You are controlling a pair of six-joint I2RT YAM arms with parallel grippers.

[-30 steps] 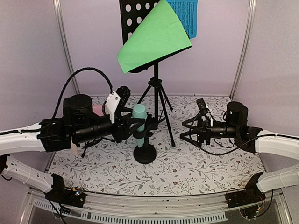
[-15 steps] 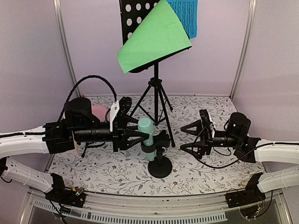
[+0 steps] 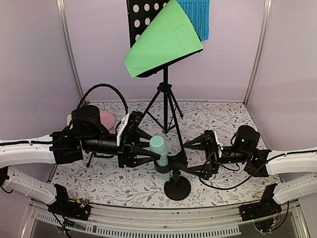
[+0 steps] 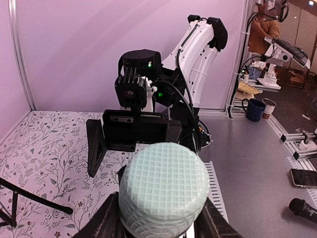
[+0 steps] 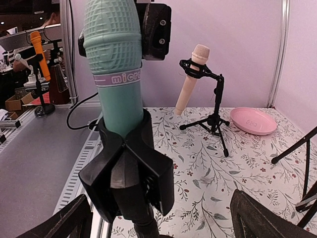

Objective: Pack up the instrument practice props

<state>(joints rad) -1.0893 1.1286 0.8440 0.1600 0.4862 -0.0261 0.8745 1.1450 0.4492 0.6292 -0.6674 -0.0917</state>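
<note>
My left gripper [image 3: 159, 154] is shut on the mint microphone [image 3: 158, 148], which stands upright in a black clip [image 3: 173, 162] on a round-based stand [image 3: 177, 189] near the table's front. In the left wrist view its fingers [image 4: 105, 224] flank the mint microphone's head [image 4: 163, 191]. My right gripper [image 3: 192, 158] is open just right of the clip; in the right wrist view the clip [image 5: 131, 171] sits between its spread fingers [image 5: 260, 218]. The beige microphone [image 5: 190, 79] stands on a small black tripod [image 5: 216, 119]. The black music rack [image 3: 141, 20] holds a green sheet [image 3: 161, 42] and a blue sheet [image 3: 195, 17].
The rack's tripod legs [image 3: 166, 106] stand at the middle back of the flowered mat [image 3: 124, 181]. A pink dish [image 3: 106, 119] lies at the back left, behind my left arm; it also shows in the right wrist view [image 5: 252, 120]. White walls enclose three sides.
My left gripper has carried the mint microphone and its stand right and toward the front. My right gripper has moved left and now brackets the stand's clip.
</note>
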